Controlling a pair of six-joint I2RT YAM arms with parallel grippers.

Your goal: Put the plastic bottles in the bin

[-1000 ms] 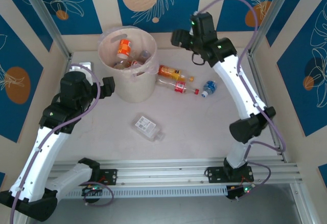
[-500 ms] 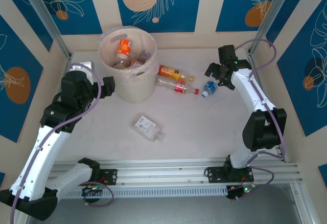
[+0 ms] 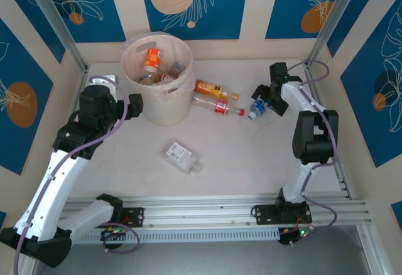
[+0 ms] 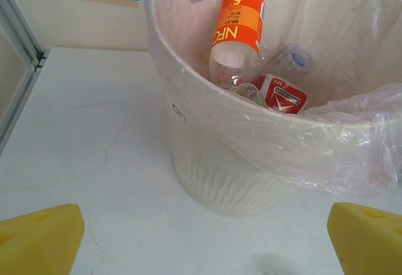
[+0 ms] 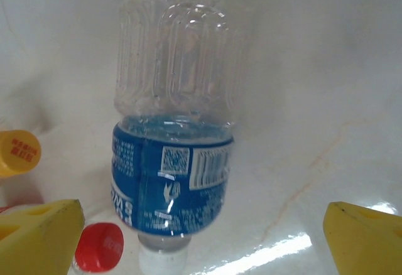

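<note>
The bin (image 3: 164,102) stands at the back left and holds several plastic bottles, one with an orange label (image 3: 153,57). On the table lie an orange-label bottle (image 3: 210,88), a red-label bottle (image 3: 218,105), a blue-label bottle (image 3: 256,107) and a flat clear bottle (image 3: 181,156). My right gripper (image 3: 264,99) is low over the blue-label bottle (image 5: 169,181), open, its yellow fingertips (image 5: 38,237) on either side of the capped end. My left gripper (image 3: 134,105) is open, facing the bin's (image 4: 226,174) left side. The orange-label bottle (image 4: 237,27) leans inside.
A red cap (image 5: 97,247) and a yellow cap (image 5: 17,152) of neighbouring bottles lie just left of the blue-label bottle. Metal frame posts (image 3: 323,30) and patterned walls bound the table at the back and sides. Open tabletop lies in the middle front.
My right arm swung from near the bin, out to the right and down to the blue-label bottle, jaws opening wider. The left arm barely shifted.
</note>
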